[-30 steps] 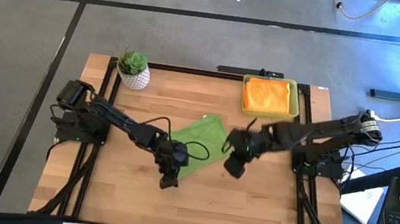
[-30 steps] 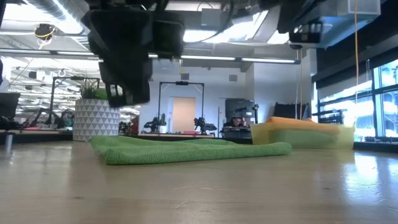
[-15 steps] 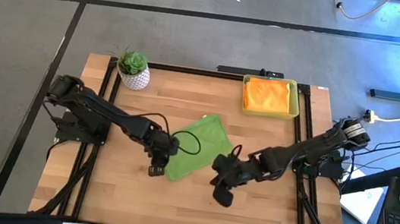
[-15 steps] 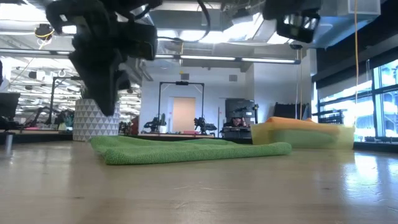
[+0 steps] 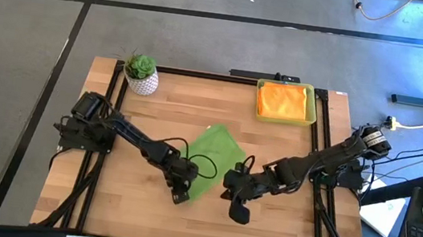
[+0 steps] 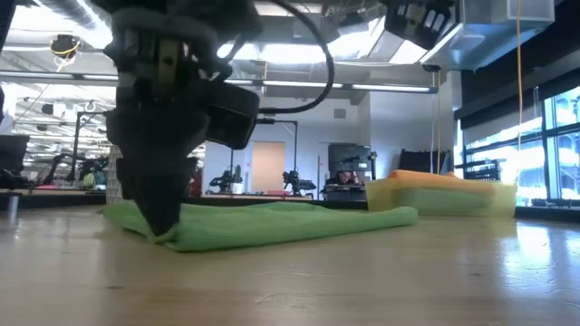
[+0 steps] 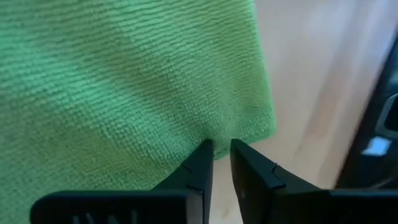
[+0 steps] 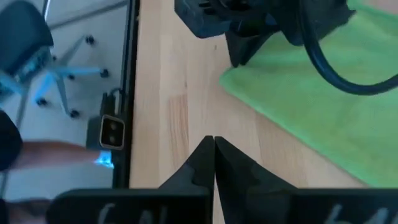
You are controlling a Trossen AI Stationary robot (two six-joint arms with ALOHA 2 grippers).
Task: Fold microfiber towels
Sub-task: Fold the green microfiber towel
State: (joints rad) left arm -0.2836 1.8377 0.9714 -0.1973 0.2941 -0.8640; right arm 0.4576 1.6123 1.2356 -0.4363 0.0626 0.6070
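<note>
The green towel point(image 5: 208, 160) lies folded mid-desk point(image 5: 128, 205). The left gripper point(image 5: 179, 196) pinches the towel's near corner between nearly closed fingers. The right gripper point(image 5: 238, 212) hangs closed and empty just beside the towel. An orange towel point(image 5: 285, 101) sits in the yellow tray point(image 5: 311, 106).
</note>
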